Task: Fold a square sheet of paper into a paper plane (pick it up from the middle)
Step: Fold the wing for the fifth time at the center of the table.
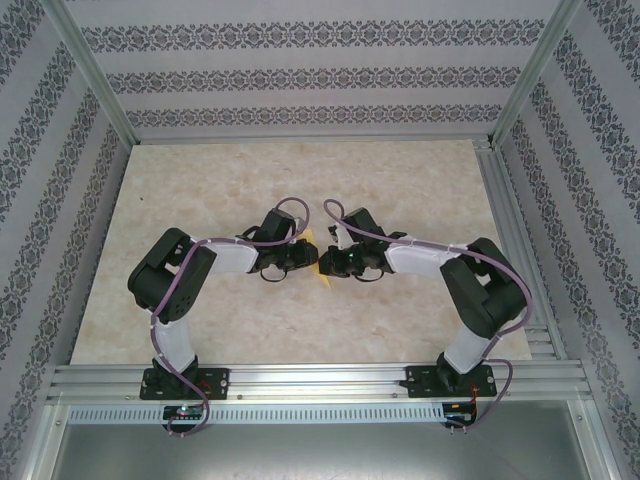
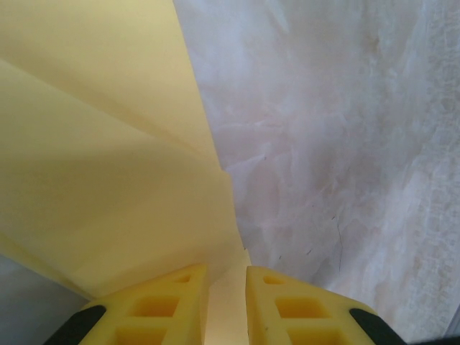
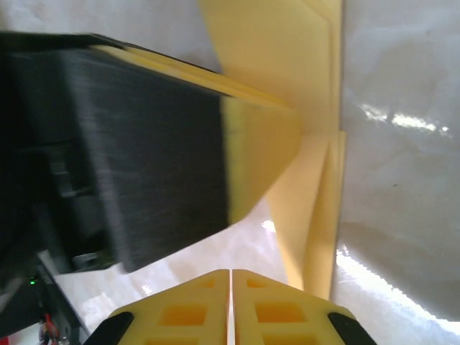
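Observation:
The paper plane [image 2: 108, 165] is folded yellow paper with several creases, lying along the marble table; in the right wrist view it is a tapering band [image 3: 316, 180]. My left gripper [image 2: 226, 277] is shut on its near edge, and the paper runs down between the two yellow fingers, which stand a little apart. My right gripper [image 3: 230, 277] is shut with its fingers touching and nothing between them, just beside the paper. From above, both grippers meet at the table's middle, left [image 1: 305, 258] and right [image 1: 332, 262], with a bit of paper [image 1: 323, 276] between them.
The left gripper's yellow finger [image 3: 259, 151] and black body sit close in front of the right gripper. Bare marble table [image 2: 345, 144] lies around the paper. Aluminium frame rails [image 1: 300, 378] run along the near edge, and patterned walls enclose the other sides.

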You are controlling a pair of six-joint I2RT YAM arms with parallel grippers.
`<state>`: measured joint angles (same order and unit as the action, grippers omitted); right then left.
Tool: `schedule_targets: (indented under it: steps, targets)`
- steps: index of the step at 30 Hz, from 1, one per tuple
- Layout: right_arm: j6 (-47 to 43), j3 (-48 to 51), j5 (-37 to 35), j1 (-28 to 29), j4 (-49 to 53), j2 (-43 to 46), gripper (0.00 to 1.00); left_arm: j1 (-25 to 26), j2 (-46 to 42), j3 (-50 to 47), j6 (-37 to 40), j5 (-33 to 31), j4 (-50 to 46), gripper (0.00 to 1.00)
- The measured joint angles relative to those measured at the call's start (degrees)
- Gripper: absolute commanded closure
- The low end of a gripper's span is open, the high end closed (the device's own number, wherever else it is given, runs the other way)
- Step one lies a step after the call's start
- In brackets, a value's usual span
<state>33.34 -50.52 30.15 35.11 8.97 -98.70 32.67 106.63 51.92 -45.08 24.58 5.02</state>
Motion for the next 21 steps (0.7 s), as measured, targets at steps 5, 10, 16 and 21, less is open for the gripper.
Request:
schedule_targets:
  steps: [5,10,16,21]
  targets:
    - [0.2,0.0,0.1,0.0,0.1,-3.8,0.91,0.0,0.0,0.0,0.0,0.0,0.0,0.77]
    - [0.1,0.0,0.1,-0.4,0.1,-5.1,0.91,0.0,0.0,0.4,0.1,0.0,-0.6,0.77]
    - [-0.6,0.0,-0.2,-0.6,0.5,-5.1,0.91,-0.5,0.0,2.2,2.1,0.6,-3.4,0.76]
    - [-0.9,0.0,-0.1,-0.8,0.8,-5.1,0.91,-2.3,0.7,5.7,6.1,0.9,-6.8,0.76]
